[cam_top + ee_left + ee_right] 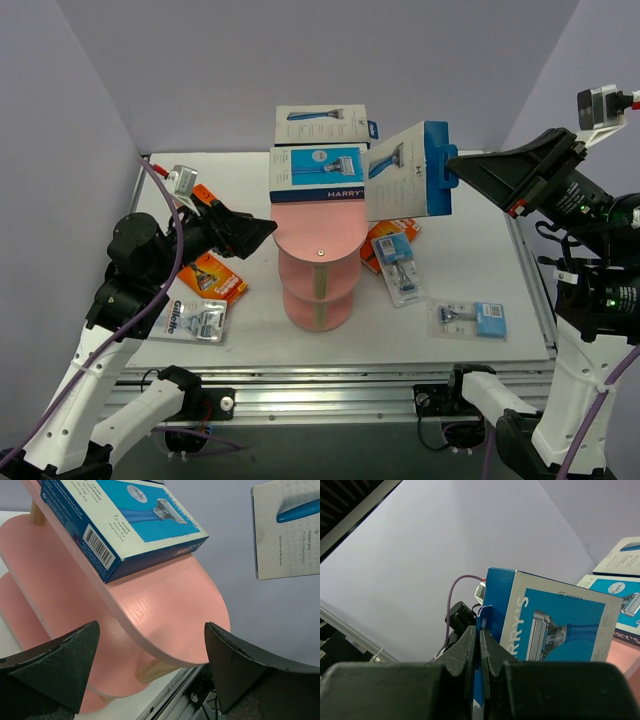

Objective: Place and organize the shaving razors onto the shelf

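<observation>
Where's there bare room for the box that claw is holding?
The near half of the shelf's top tier is bare, bordered behind by the Harry's box. On the table, a free strip lies before the shelf, between the Gillette pack and the clear blister pack. Crowded: the top tier's far end, and right of the shelf where packs overlap.

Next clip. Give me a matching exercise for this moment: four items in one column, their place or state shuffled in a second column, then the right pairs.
Column one:
1. left claw
2. right claw
3. Gillette pack
4. teal-fronted box

Column two:
A. lying flat on the table
B. resting on the top tier of the shelf
C. shut on the hang tab of the raised box
D. open, holding nothing

Pairs: 1-D, 2-C, 3-A, 4-B
</observation>
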Robot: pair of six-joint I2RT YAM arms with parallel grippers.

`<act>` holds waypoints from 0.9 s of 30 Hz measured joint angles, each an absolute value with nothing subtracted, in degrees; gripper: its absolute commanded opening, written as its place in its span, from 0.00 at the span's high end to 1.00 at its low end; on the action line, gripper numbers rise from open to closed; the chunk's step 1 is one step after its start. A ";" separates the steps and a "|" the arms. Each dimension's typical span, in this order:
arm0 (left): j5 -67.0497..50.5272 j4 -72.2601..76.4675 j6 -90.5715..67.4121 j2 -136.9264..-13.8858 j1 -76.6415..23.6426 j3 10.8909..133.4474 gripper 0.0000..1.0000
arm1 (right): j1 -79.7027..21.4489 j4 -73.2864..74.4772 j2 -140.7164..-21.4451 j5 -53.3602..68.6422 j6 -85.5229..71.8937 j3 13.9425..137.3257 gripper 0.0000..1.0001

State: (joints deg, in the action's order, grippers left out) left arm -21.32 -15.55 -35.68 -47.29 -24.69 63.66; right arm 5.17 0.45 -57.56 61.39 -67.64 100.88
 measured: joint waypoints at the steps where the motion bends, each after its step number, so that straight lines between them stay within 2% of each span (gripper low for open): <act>1: -21.32 -15.55 -35.70 -47.51 -24.69 63.66 0.05 | 5.17 -0.10 -57.74 61.47 -68.03 100.92 1.00; 6: -21.30 -15.55 -35.59 -48.05 -24.88 63.66 0.05 | 5.17 -7.53 -59.37 62.06 -73.78 101.54 1.00; 18: -21.17 -16.56 -33.98 -49.04 -25.21 64.97 0.05 | 5.32 -41.17 -62.39 62.24 -96.55 95.42 1.00; 23: -20.78 -17.02 -32.91 -49.23 -25.21 66.22 0.05 | 5.13 -47.33 -62.61 62.19 -101.78 92.29 1.00; 27: -20.16 -17.17 -32.23 -49.60 -25.21 66.52 0.05 | 3.88 -48.40 -58.63 62.24 -101.86 84.51 1.00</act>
State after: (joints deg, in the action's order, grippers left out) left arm -20.16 -17.17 -32.23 -49.60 -25.21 66.52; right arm 3.88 -48.40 -58.63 62.24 -101.86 84.51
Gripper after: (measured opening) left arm 0.947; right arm 0.009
